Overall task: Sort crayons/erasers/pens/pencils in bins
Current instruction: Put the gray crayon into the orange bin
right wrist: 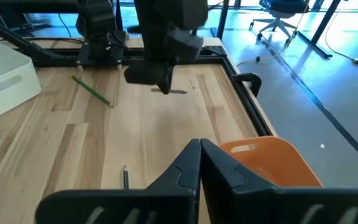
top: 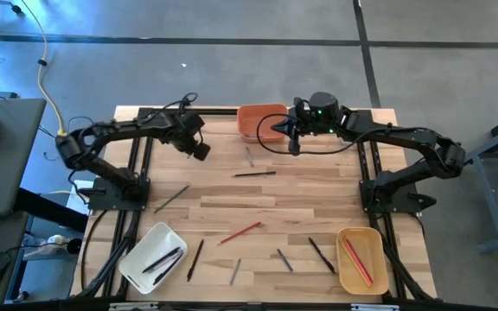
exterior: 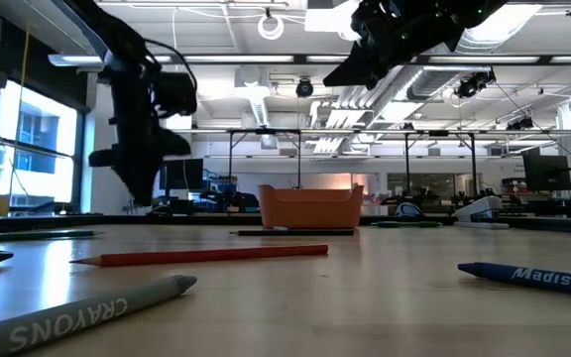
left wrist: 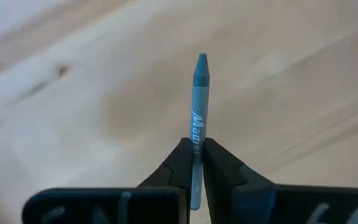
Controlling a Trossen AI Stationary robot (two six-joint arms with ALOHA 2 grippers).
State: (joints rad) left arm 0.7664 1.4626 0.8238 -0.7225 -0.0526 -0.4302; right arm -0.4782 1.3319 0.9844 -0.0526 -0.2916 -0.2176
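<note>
Closest to the low camera, a grey crayon (exterior: 87, 309) lies on the table (top: 318, 203) beside a red pencil (exterior: 201, 256) and a blue crayon (exterior: 533, 277). Raised above the far left part of the table, the left gripper (left wrist: 194, 163) pinches a blue-green crayon (left wrist: 197, 118). At the far edge, the right gripper (right wrist: 200, 163) hangs over the orange bin (top: 258, 121), fingers pressed together, empty. Near the front edge sit the white bin (top: 152, 257) at the left corner and the tan-yellow bin (top: 360, 257) at the right corner, both holding sticks.

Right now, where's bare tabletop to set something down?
Free: the strip between the orange bin and the left gripper, and mid-table between the black pen and red pencil. Crowded: the front edge between the white bin and tan bin.
</note>
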